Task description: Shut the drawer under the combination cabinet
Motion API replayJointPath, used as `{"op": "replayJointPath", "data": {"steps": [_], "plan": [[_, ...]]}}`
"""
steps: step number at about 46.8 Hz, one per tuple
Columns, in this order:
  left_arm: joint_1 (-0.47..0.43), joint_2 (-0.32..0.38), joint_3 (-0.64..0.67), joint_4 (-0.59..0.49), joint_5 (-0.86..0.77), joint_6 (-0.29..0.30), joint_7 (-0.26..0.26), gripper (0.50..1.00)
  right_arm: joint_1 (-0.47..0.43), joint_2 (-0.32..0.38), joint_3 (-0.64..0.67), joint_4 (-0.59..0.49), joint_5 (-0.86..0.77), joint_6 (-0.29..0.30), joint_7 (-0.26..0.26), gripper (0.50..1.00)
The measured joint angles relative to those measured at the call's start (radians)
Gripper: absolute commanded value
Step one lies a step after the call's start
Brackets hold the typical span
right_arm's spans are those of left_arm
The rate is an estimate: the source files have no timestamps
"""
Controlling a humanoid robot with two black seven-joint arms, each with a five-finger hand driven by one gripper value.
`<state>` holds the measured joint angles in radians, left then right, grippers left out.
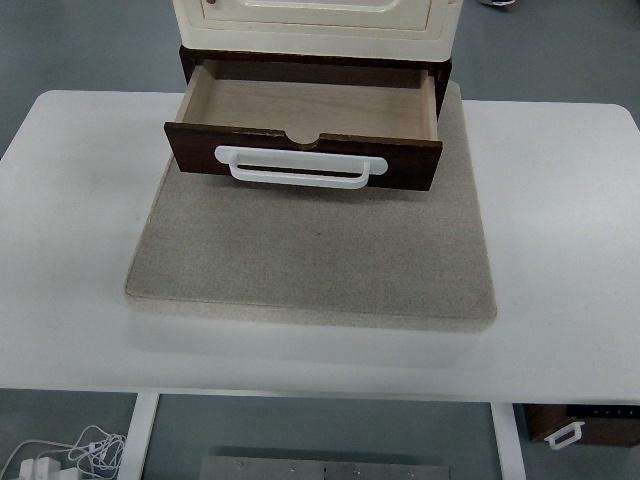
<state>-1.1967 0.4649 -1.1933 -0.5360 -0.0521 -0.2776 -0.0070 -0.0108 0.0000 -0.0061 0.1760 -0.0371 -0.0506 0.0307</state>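
Note:
A cream combination cabinet [315, 20] stands at the back of a grey mat [310, 250]. Under it a dark brown wooden drawer [305, 150] is pulled out toward me, and its light wood inside holds nothing. A white bar handle [300, 167] runs across the drawer's front. Neither of my hands shows in the head view.
The mat lies on a white table [560, 220]. White cables [70, 455] lie on the floor at the bottom left. Another brown drawer front with a white handle [565, 432] shows under the table at the bottom right.

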Motion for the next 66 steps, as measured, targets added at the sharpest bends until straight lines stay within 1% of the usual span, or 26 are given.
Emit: {"op": "replayJointPath", "data": {"steps": [6, 12, 15, 21, 26, 37, 43, 51, 62, 66], "plan": [[-0.033, 0.035, 0.011, -0.062, 0.018, 0.002, 0.001, 0.996, 0.000, 0.000, 0.000, 0.000, 0.000, 0.000, 0.000, 0.952], [-0.064, 0.061, 0.067, -0.130, 0.043, 0.008, 0.002, 0.996, 0.000, 0.000, 0.000, 0.000, 0.000, 0.000, 0.000, 0.952], [-0.071, 0.069, 0.086, -0.176, 0.046, 0.024, 0.002, 0.996, 0.000, 0.000, 0.000, 0.000, 0.000, 0.000, 0.000, 0.952], [-0.083, 0.073, 0.100, -0.273, 0.055, 0.079, 0.003, 0.996, 0.000, 0.000, 0.000, 0.000, 0.000, 0.000, 0.000, 0.952], [-0.084, 0.084, 0.119, -0.371, 0.065, 0.113, 0.007, 0.996, 0.000, 0.000, 0.000, 0.000, 0.000, 0.000, 0.000, 0.952], [-0.086, 0.140, 0.239, -0.649, 0.066, 0.168, 0.008, 0.996, 0.000, 0.000, 0.000, 0.000, 0.000, 0.000, 0.000, 0.952], [-0.097, 0.148, 0.313, -0.747, 0.067, 0.174, 0.013, 0.996, 0.000, 0.000, 0.000, 0.000, 0.000, 0.000, 0.000, 0.952], [-0.136, 0.161, 0.451, -0.857, 0.074, 0.175, 0.018, 0.996, 0.000, 0.000, 0.000, 0.000, 0.000, 0.000, 0.000, 0.952], [-0.192, 0.160, 0.627, -0.983, 0.158, 0.174, 0.023, 0.996, 0.000, 0.000, 0.000, 0.000, 0.000, 0.000, 0.000, 0.952], [-0.206, 0.152, 0.686, -1.017, 0.174, 0.173, 0.048, 0.996, 0.000, 0.000, 0.000, 0.000, 0.000, 0.000, 0.000, 0.952]]}}
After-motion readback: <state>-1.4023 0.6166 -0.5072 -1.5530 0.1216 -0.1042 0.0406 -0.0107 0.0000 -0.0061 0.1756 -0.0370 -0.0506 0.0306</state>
